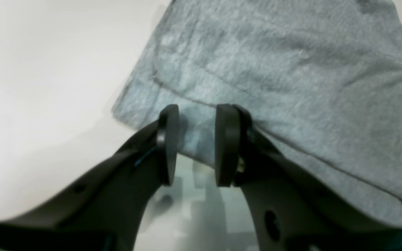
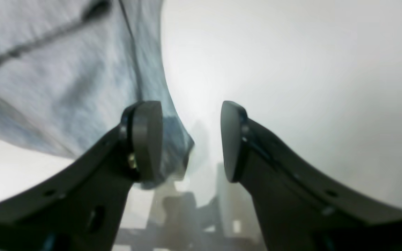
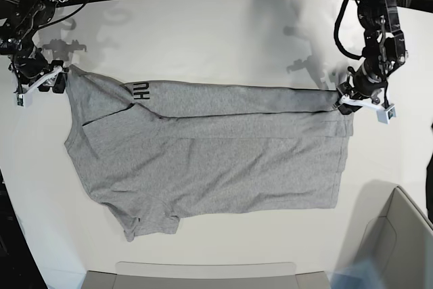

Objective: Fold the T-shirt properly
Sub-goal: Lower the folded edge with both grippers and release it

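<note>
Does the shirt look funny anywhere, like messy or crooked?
A bit. The T-shirt has its top edge folded down, showing dark letters at one end. One sleeve sticks out crumpled at the bottom, and the cloth is wrinkled. Nothing looks torn or spilled.

One grey T-shirt [image 3: 210, 153], two grippers: the left gripper [image 3: 345, 99] and the right gripper [image 3: 57, 80], one white table [image 3: 216, 38].

The heather-grey T-shirt [image 3: 210, 153] is lying spread flat across the white table, its top edge folded over toward six o'clock, dark lettering showing at ten o'clock, a sleeve pointing toward seven o'clock.
</note>
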Robot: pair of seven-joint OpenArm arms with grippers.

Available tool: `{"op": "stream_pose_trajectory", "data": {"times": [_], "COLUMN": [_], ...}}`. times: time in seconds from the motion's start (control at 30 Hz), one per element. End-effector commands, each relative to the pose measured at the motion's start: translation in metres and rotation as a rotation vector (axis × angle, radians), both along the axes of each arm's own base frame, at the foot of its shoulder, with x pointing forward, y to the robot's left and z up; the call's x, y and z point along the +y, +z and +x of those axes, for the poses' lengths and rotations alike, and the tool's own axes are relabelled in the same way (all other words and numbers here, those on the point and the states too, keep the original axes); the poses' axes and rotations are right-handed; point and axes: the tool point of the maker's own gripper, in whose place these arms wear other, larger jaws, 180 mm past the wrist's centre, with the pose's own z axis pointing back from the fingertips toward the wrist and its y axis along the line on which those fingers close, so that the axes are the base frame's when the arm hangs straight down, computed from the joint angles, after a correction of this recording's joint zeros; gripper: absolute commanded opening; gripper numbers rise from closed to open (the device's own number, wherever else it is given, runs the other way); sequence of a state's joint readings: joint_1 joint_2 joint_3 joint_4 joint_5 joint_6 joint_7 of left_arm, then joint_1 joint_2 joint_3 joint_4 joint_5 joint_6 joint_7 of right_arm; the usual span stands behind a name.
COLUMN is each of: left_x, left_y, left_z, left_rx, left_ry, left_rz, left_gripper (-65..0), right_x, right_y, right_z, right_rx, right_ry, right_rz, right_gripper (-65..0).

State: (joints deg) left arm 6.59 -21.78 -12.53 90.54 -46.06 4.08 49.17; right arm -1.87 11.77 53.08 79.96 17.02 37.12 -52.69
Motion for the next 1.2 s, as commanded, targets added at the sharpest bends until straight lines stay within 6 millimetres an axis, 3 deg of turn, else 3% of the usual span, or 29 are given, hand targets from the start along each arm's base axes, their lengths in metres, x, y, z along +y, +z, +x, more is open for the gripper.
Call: {"op": "stream_pose_trajectory", "data": {"times": [0.0, 0.37, 0.5, 0.67, 0.8, 0.9, 1.17], "left_x": [0.005, 0.008, 0.008, 0.008, 0.007, 0.012, 0.023], "left_y": [0.012, 0.008, 0.013, 0.022, -0.003, -0.006, -0.012], "left_z": [0.008, 0.000, -0.001, -0.006, -0.018, -0.005, -0.005], "left_rx": [-0.042, -0.030, -0.075, -0.172, -0.087, -0.097, -0.101], "left_ry": [-0.001, 0.005, 0.025, -0.018, -0.049, -0.028, 0.010], "left_rz": [0.020, 0.023, -0.036, -0.144, -0.208, -0.228, -0.214], "left_gripper": [-45.9, -45.9, -45.9, -45.7, -45.6, -45.6, -45.7], "right_x": [-0.008, 0.004, 0.019, 0.021, 0.022, 0.022, 0.022], "right_y": [0.013, -0.032, -0.037, -0.038, -0.038, -0.042, -0.044], "right_z": [0.008, -0.007, -0.001, -0.001, -0.001, -0.005, -0.011], "right_rx": [-0.045, 0.062, 0.076, 0.083, 0.085, 0.117, 0.164], "right_ry": [0.009, 0.021, 0.070, 0.079, 0.081, 0.086, 0.095], "right_rz": [-0.016, 0.101, 0.108, 0.106, 0.106, 0.105, 0.101], "right_gripper": [-37.7, -37.7, -37.8, -37.8, -37.8, -37.9, -37.9]}}
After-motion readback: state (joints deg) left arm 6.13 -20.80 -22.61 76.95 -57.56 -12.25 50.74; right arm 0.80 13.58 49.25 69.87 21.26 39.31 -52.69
